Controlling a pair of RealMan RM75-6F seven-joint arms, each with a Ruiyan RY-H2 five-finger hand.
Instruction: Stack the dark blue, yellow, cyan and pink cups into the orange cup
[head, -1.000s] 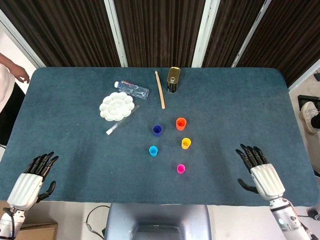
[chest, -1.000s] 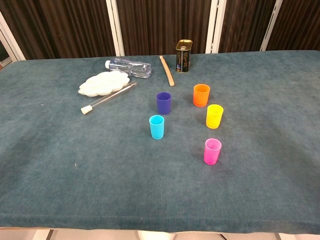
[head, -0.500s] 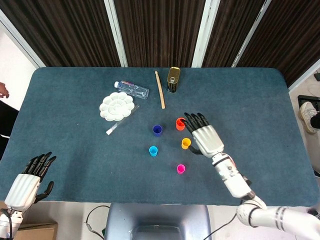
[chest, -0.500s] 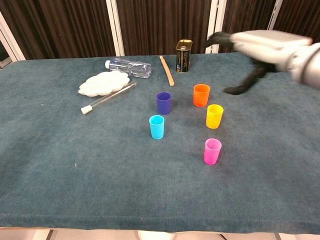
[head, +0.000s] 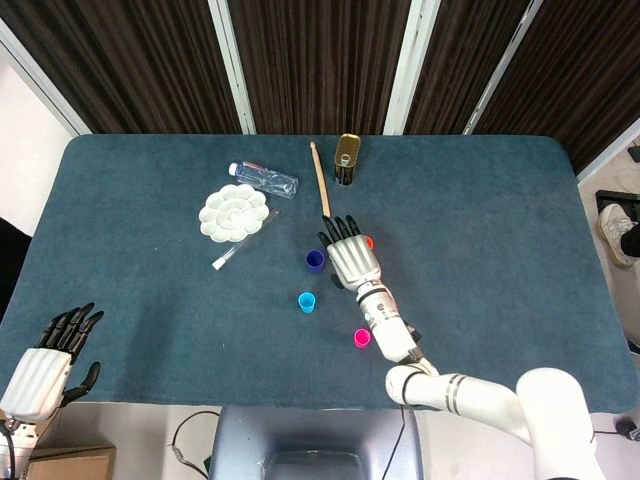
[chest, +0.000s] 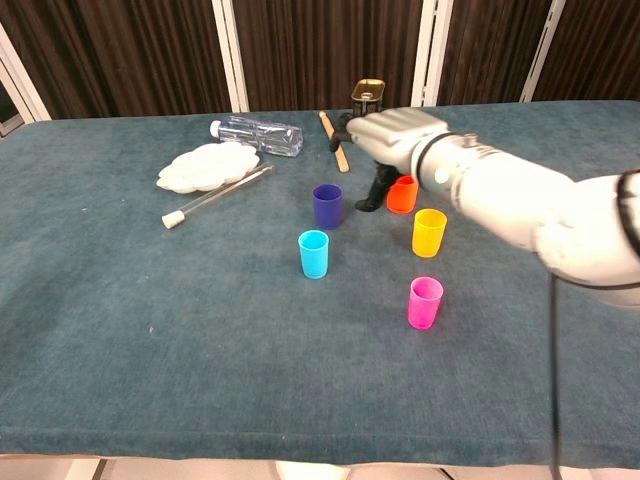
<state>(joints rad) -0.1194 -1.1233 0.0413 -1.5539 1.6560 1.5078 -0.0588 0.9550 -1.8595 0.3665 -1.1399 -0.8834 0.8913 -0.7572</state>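
Hovering flat with fingers spread and holding nothing, the right hand (chest: 392, 135) is reaching low just left of the small cylindrical orange cup (chest: 403, 195) on the felt-like blue table (head: 480, 220). Sitting left of the orange cup is the dark blue cup (chest: 327, 205); the yellow cup (chest: 429, 232) is standing just in front, the cyan cup (chest: 314, 253) front-left, the pink cup (chest: 425, 302) nearest the table's front. The left hand (head: 45, 358) is hanging far front-left, fingers extended, holding nothing.
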